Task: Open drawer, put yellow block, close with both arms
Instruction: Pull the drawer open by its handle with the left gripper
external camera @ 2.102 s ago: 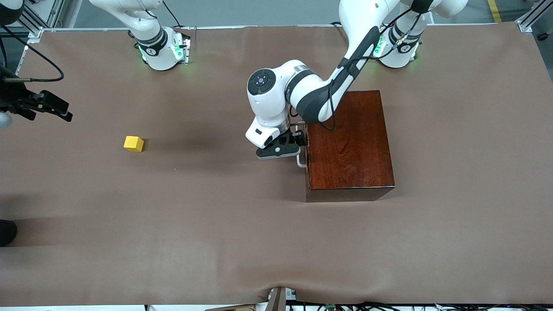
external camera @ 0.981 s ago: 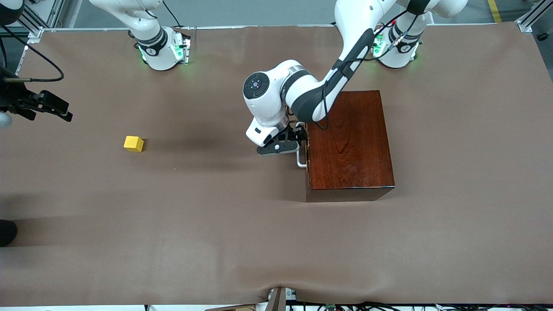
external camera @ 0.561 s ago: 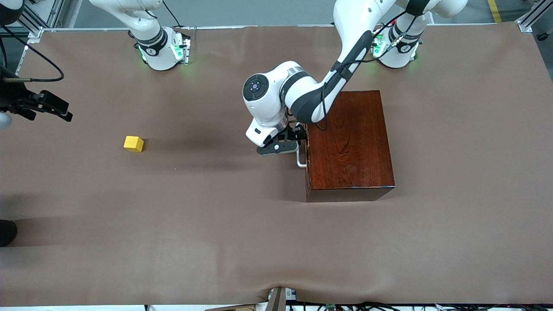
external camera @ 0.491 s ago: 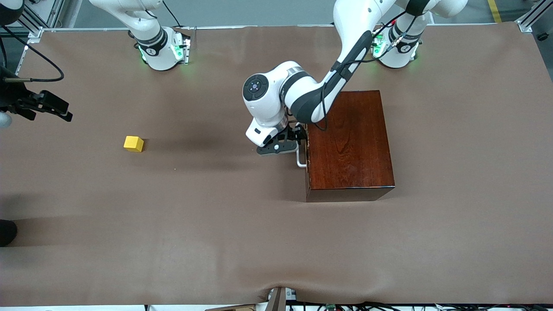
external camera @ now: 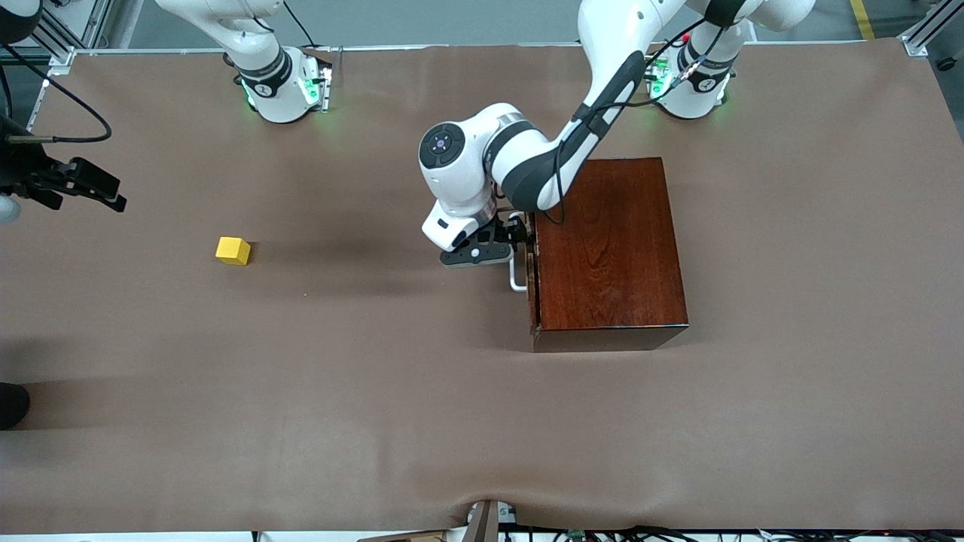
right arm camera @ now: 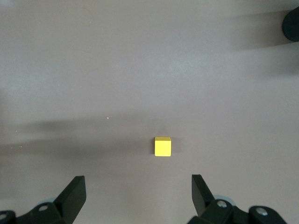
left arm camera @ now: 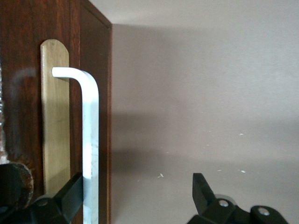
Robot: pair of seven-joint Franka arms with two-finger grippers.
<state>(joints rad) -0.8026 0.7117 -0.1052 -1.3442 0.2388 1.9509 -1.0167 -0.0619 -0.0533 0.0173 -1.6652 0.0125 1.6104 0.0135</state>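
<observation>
Drawer [external camera: 532, 282] slid out slightly; my left pincer [left arm camera: 135, 198], open, hooks its handle [left arm camera: 89, 140]; right pincer [right arm camera: 135, 196] open, waiting over the worktop [external camera: 376, 391].

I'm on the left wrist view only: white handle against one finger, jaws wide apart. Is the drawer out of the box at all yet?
Observer: Only a crack. From the front, the drawer stands just clear of the wooden box, with the left gripper at the handle.
Operator: Where's the yellow block?
Observer: The yellow block lies on the table toward the right arm's end, well apart from the box.
Operator: And the right gripper?
Observer: The right gripper waits open above the table at that same end, and its wrist view shows the block just ahead of its fingers.
</observation>
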